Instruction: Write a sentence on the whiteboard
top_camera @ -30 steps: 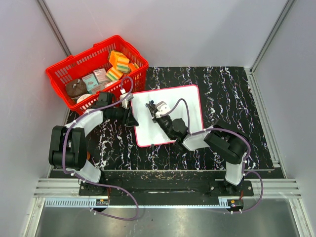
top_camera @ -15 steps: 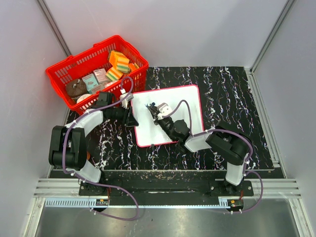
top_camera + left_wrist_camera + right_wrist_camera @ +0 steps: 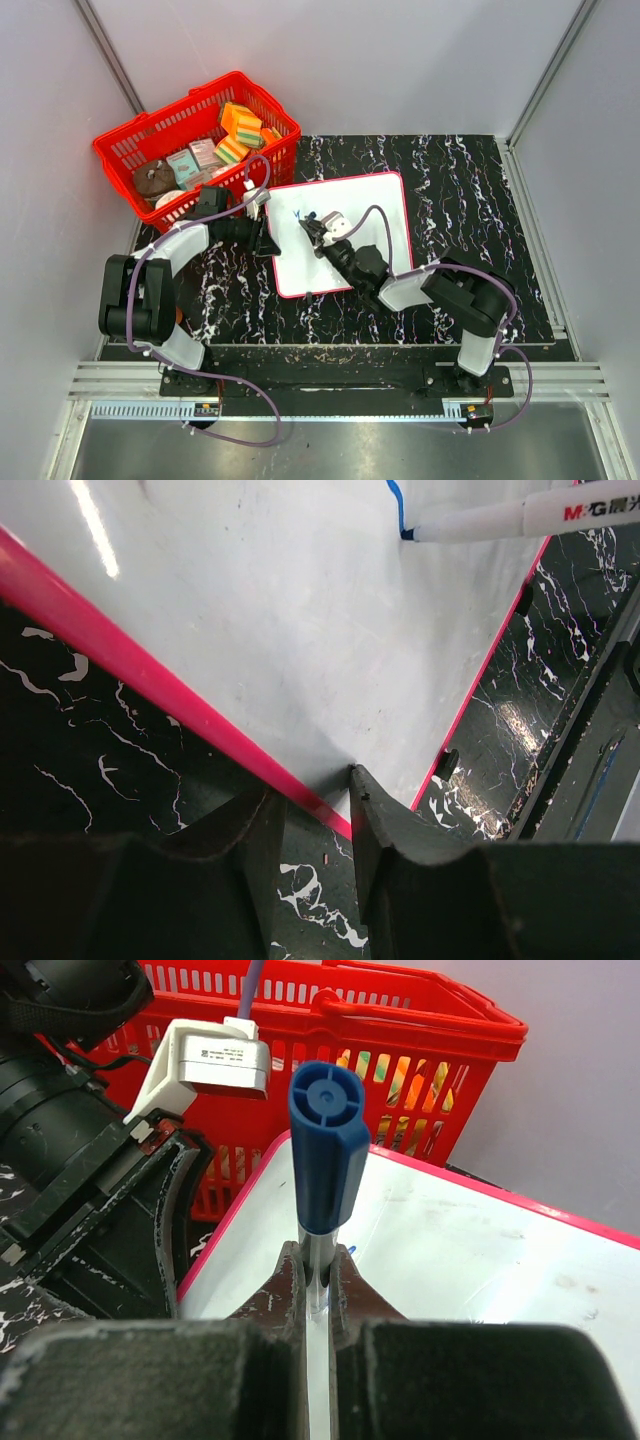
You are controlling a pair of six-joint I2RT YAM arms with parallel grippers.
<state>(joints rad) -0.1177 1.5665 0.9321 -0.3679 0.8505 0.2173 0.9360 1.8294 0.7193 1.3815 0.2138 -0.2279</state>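
Red basket [image 3: 113, 163] stands near the whiteboard's [image 3: 330, 195] far-left corner

One whiteboard [image 3: 395, 200], one blue-capped marker [image 3: 327, 1150], one red basket [image 3: 118, 168], and two arms: left arm [image 3: 175, 245], right arm [image 3: 400, 288].

Basket [image 3: 165, 112]: red plastic, slotted sides, at the far left corner of the table
Sponges [image 3: 240, 125]: orange, yellow and green, piled at the basket's right end
Small boxes [image 3: 195, 158]: pale pink and teal, mid-basket
Tabletop [image 3: 460, 200]: black with white marble veins
Marker [image 3: 325, 1160]: white barrel, blue cap on its rear end
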